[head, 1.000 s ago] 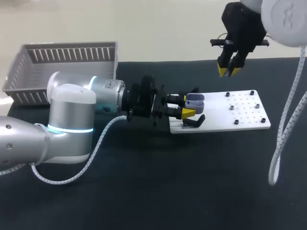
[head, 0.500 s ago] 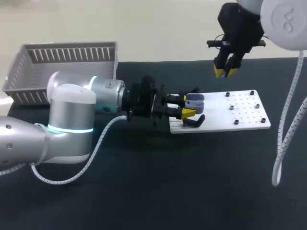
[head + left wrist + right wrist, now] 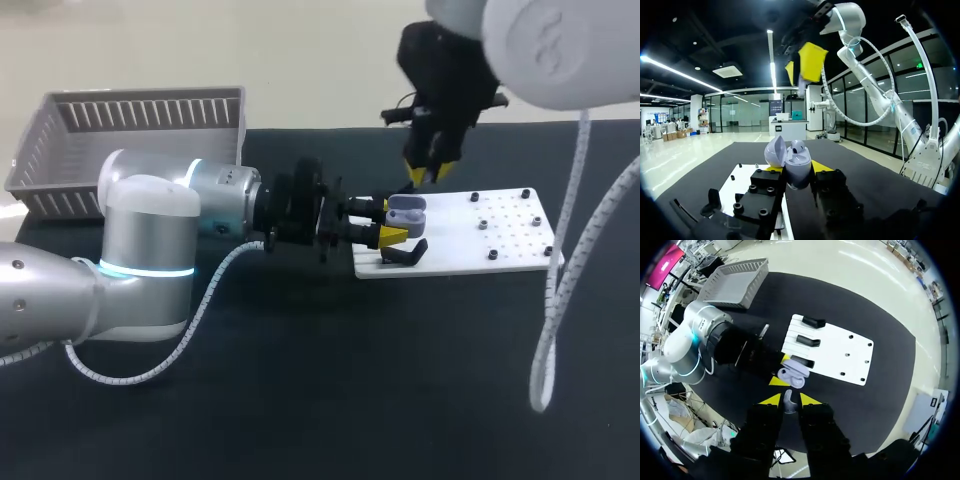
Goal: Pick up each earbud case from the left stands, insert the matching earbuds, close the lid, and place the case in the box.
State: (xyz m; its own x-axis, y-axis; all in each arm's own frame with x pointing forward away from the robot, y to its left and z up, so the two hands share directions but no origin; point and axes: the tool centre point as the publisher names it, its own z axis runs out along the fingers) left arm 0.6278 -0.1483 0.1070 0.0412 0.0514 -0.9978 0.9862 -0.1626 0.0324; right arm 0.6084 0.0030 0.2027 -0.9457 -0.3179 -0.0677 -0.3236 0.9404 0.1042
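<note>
Head view: the left arm point(image 3: 150, 250) lies low across the dark worktop point(image 3: 300, 400). The left jaws are closed from two sides on the earbud case point(image 3: 405, 211), held at the end of the white stand plate point(image 3: 505, 235) nearest that arm. Whether the case rests on a stand cannot be told. The right arm point(image 3: 540, 50) comes in from the upper right. The right jaws hang above and just behind the case, tips down and close together; what they hold is not resolved in this view. Right wrist view: a small pale earbud point(image 3: 790, 403) is pinched between the two yellow tips, over the open case and apart from it. Three black stands point(image 3: 807, 341) are counted along the plate's edge nearest the left arm, whereas only the nearest one is plainly seen in the head view. Left wrist view: the case is gripped between the yellow tips with its lid tilted back to one side. A second earbud point(image 3: 798, 146) appears seated inside. The right jaws are seen overhead, ahead of the case. The grey slatted box point(image 3: 130, 130) stands at the worktop's far left corner, well apart from the case. It is shown by the head and right wrist views only.
</note>
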